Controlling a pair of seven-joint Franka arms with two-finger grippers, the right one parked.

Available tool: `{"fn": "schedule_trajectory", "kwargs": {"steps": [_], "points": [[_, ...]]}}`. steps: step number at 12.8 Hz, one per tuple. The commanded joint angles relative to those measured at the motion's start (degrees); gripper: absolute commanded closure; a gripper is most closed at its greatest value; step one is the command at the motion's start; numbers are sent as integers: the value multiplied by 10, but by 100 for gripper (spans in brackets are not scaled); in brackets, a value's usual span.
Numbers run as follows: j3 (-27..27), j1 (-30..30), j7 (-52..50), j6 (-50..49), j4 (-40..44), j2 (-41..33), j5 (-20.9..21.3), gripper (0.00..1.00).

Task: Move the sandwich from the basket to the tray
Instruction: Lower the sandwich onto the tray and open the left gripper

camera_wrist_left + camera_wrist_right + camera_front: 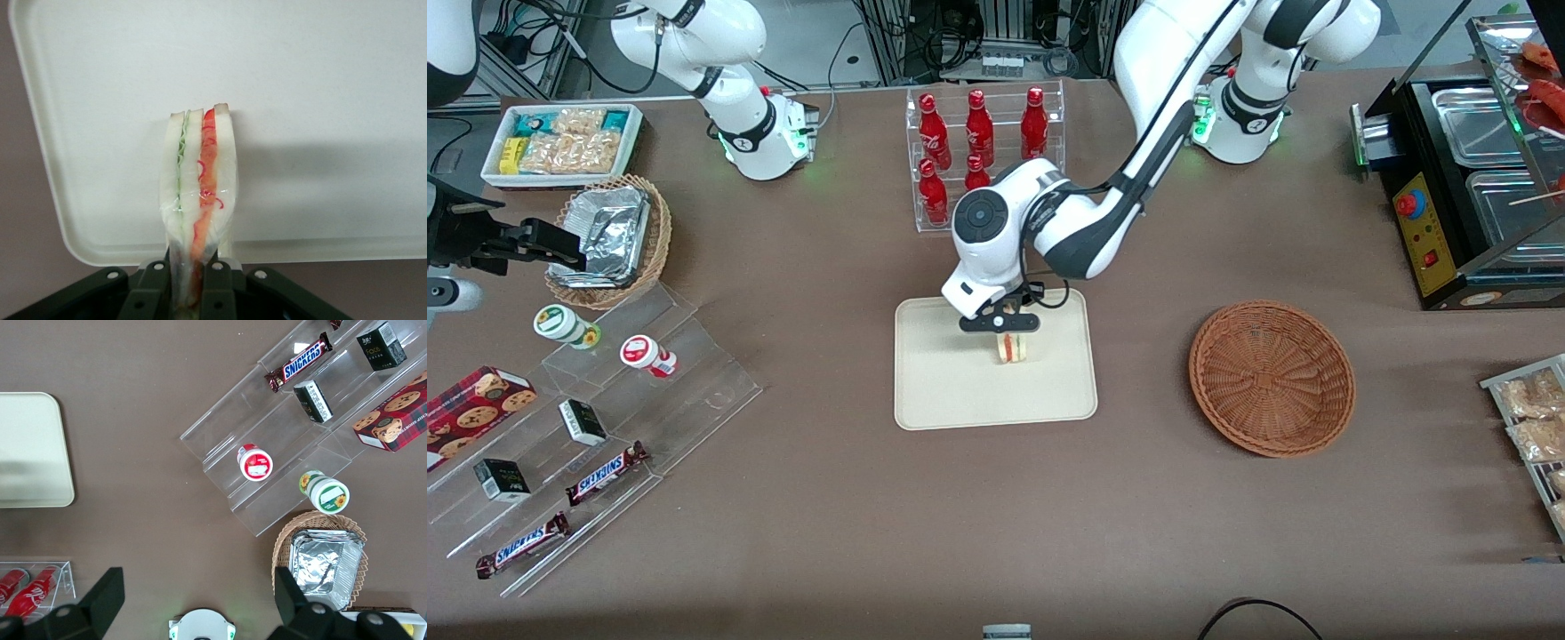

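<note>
**Sandwich held over tray**

I see the gripper (1007,325) above the tray (934,391), its jaws closed on the sandwich (1013,348). The wrist view shows the fingers (218,288) clamping the wedge (199,200), filling edge up. The basket (1272,378) sits apart, toward the working arm's end.
</note>
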Motion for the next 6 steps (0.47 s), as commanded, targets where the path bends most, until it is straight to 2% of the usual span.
{"fn": "schedule_trajectory", "kwargs": {"steps": [1,6], "points": [[4,-10,1,16,37,27,8,100],[5,-18,-4,18,67,62,10,100]]}}
